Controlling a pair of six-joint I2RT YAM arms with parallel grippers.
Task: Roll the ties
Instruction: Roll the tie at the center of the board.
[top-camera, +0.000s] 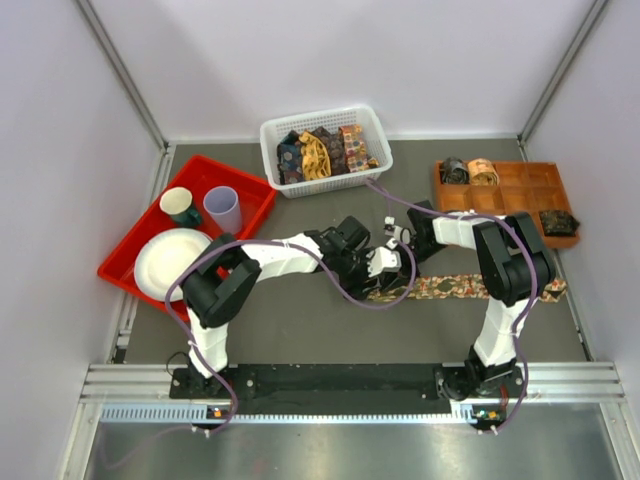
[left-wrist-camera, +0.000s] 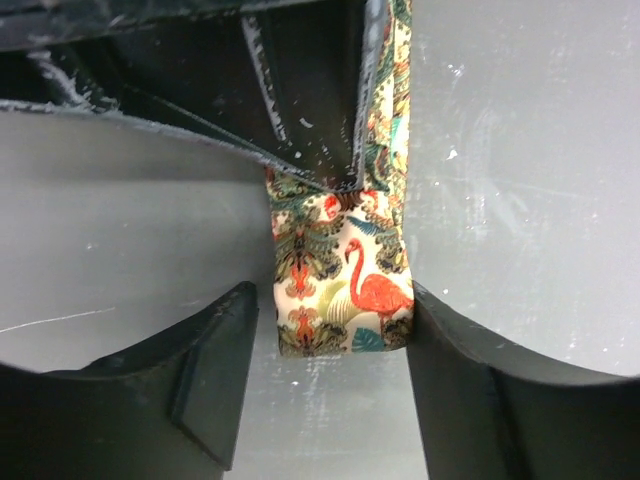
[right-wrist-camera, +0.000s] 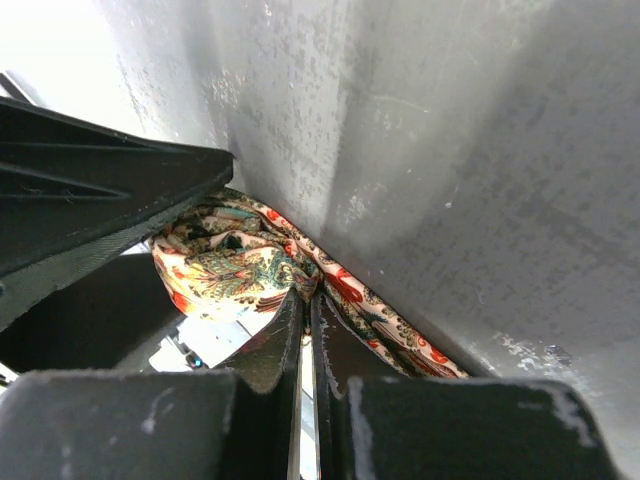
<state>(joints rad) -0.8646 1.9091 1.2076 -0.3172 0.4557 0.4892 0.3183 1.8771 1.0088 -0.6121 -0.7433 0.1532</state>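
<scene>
At the surface's (top-camera: 300, 330) middle, the flamingo-print tie (top-camera: 470, 287) lies flat, running rightward. Its left end sits between the left hand's (left-wrist-camera: 330, 300) wide-spread fingers, 1 finger touching its edge. The right hand (right-wrist-camera: 305, 300) is pinched closed on the fabric close by.

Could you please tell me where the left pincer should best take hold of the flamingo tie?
I'd grip the flamingo tie at its squared end, coming from above with fingers across its width: it lies flat and narrow there, inside the open left pincer.
</scene>
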